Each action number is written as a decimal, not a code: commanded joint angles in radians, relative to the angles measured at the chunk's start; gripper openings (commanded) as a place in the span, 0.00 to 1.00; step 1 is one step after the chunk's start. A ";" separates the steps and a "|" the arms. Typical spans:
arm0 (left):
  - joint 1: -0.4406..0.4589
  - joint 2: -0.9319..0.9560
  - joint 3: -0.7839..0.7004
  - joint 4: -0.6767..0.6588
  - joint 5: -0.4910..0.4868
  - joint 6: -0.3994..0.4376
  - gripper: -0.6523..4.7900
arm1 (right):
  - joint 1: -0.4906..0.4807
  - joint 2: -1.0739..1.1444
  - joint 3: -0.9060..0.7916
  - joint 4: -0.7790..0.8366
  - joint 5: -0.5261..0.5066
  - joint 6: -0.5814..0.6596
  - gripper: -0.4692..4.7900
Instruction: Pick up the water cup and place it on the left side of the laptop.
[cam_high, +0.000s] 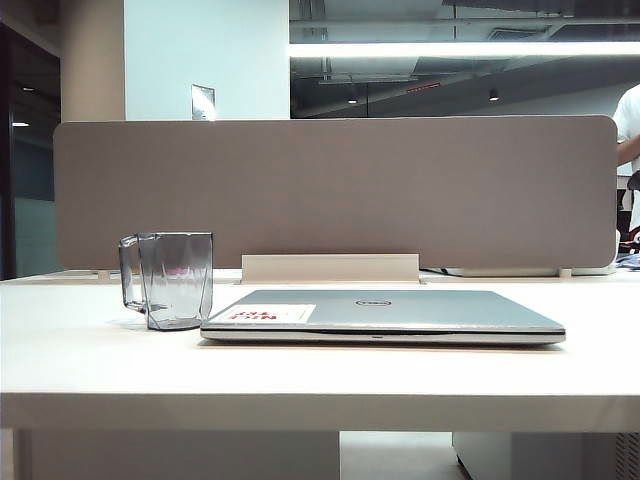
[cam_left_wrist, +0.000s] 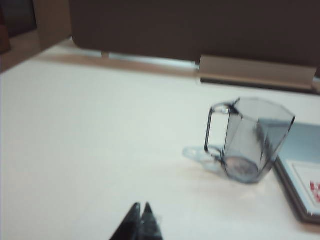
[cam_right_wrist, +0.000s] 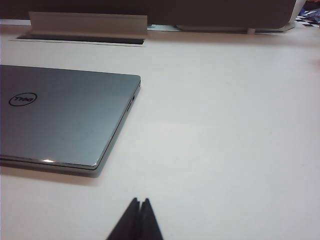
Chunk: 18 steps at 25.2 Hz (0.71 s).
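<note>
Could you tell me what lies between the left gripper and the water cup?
Only bare white table lies between the shut left gripper and the transparent grey-tinted faceted plastic mug, per the left wrist view.

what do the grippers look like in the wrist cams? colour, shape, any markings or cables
Only the fingertips show. Left gripper: two dark, near-black fingers tapering to sharp wedge points. Right gripper: the same dark pointed pair. No markings or cables are visible, and neither arm appears in the exterior view.

The water cup (cam_high: 170, 279) stands on the table (cam_high: 320, 375), just left of the laptop (cam_high: 385, 315). A partition (cam_high: 335, 190) stands behind both. The closed left gripper (cam_left_wrist: 140, 211) and right gripper (cam_right_wrist: 140, 205) hang before them.
</note>
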 joint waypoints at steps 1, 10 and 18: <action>-0.001 0.001 0.003 0.066 0.004 0.003 0.11 | 0.001 -0.001 -0.005 0.006 0.002 -0.002 0.08; -0.001 0.001 0.003 0.056 0.003 0.002 0.11 | 0.001 -0.001 -0.005 0.006 0.002 -0.002 0.08; -0.001 0.001 0.003 0.056 0.003 0.002 0.11 | 0.000 -0.002 -0.005 0.006 0.002 -0.003 0.08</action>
